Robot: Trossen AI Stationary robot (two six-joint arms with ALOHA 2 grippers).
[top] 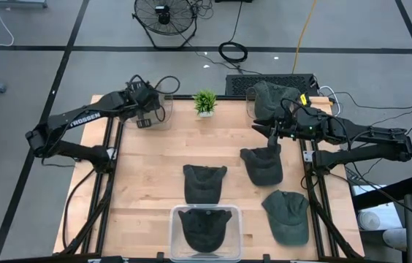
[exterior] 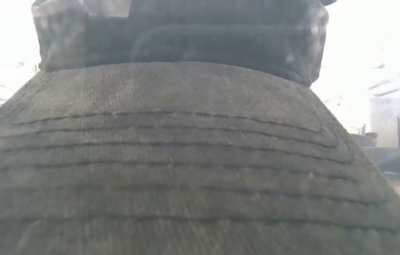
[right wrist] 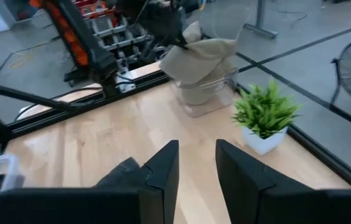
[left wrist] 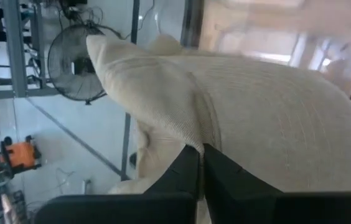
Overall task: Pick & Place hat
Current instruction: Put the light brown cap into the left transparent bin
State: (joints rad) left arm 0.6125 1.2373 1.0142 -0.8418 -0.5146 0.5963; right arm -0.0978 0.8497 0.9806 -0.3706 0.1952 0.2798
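left gripper (left wrist: 200, 163) pinching beige hat (left wrist: 256, 112) — fingers together

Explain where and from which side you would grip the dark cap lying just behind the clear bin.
Pinch the cap's far edge, the one towards the plant, coming straight down. It lies slumped flat, so an edge is probably easiest to pinch, and its near edge sits close to the bin.

Table hidden behind cap (exterior: 186, 163)
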